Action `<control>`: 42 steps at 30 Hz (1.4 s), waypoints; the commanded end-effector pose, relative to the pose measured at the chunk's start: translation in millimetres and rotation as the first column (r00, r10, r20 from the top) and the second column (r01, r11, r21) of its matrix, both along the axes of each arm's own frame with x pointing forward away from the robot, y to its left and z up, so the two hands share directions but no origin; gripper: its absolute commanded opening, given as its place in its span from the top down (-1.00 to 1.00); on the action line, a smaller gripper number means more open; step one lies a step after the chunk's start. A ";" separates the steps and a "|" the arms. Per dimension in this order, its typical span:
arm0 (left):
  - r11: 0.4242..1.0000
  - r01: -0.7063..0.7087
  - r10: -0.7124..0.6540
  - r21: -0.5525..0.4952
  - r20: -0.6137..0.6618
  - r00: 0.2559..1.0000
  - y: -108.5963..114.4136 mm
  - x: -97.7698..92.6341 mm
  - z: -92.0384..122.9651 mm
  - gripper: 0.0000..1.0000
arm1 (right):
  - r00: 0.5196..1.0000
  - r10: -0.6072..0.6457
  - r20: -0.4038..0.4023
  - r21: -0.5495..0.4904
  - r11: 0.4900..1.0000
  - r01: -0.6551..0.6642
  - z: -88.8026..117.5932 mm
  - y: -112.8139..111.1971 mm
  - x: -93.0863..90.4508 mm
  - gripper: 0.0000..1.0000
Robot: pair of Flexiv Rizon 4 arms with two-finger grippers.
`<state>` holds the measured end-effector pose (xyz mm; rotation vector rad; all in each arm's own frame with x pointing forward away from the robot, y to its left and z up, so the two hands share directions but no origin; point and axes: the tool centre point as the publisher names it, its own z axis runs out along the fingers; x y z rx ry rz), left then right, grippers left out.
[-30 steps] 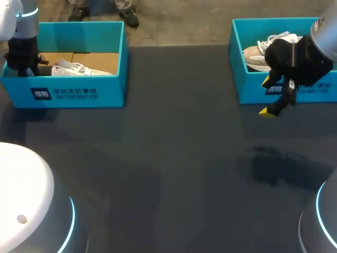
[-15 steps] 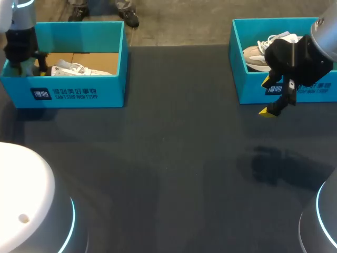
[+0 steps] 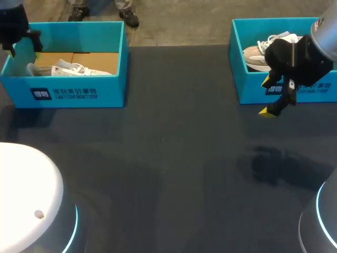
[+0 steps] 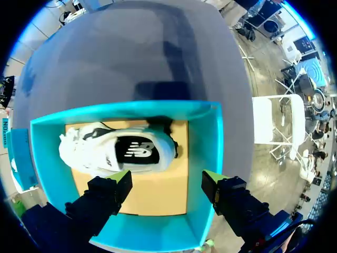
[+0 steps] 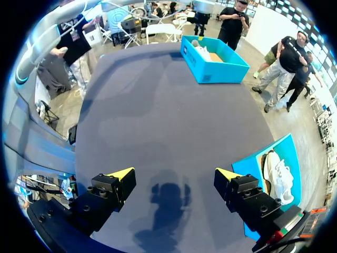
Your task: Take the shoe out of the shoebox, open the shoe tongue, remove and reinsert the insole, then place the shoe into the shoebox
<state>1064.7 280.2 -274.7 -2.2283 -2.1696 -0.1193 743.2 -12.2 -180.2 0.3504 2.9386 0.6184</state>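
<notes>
A white shoe (image 4: 118,153) with a black insole sits upright in the left teal shoebox (image 4: 205,158), on the cardboard floor. My left gripper (image 4: 167,179) hangs open above the box, nothing between its fingers, and the shoe is just ahead of them. From the head view this shoebox (image 3: 79,92) stands at the table's back left with the shoe (image 3: 73,68) inside, and my left gripper (image 3: 23,46) is over its left end. My right gripper (image 3: 271,97) stands open and empty in front of a second teal box (image 3: 253,89).
The second box at the back right holds a beige and white shoe (image 3: 258,55); the right wrist view also shows this box (image 5: 253,163) beside the right gripper (image 5: 174,174). Between the boxes spreads the dark table (image 3: 168,158).
My left gripper has opened and risen out of the left shoebox, leaving the white shoe lying inside. The right arm has not moved.
</notes>
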 end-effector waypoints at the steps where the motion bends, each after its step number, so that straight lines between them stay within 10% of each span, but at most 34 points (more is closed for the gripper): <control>1: 1.000 -0.010 0.010 -0.005 0.054 0.998 -3.7 -28.2 26.5 -0.88 | 1.000 -0.002 -0.001 -0.003 1.000 0.002 -0.8 1.3 0.6 -1.00; 11: 0.992 -0.068 0.071 -0.107 0.021 0.997 -23.5 -81.1 48.1 -1.00 | 1.000 0.007 0.007 -0.005 1.000 -0.007 0.8 -3.2 5.4 -1.00; 42: 0.935 -0.263 0.240 -0.238 -0.118 0.963 -94.7 -202.7 36.2 -1.00 | 1.000 0.009 0.005 -0.161 0.987 -0.008 18.2 -140.3 202.5 -1.00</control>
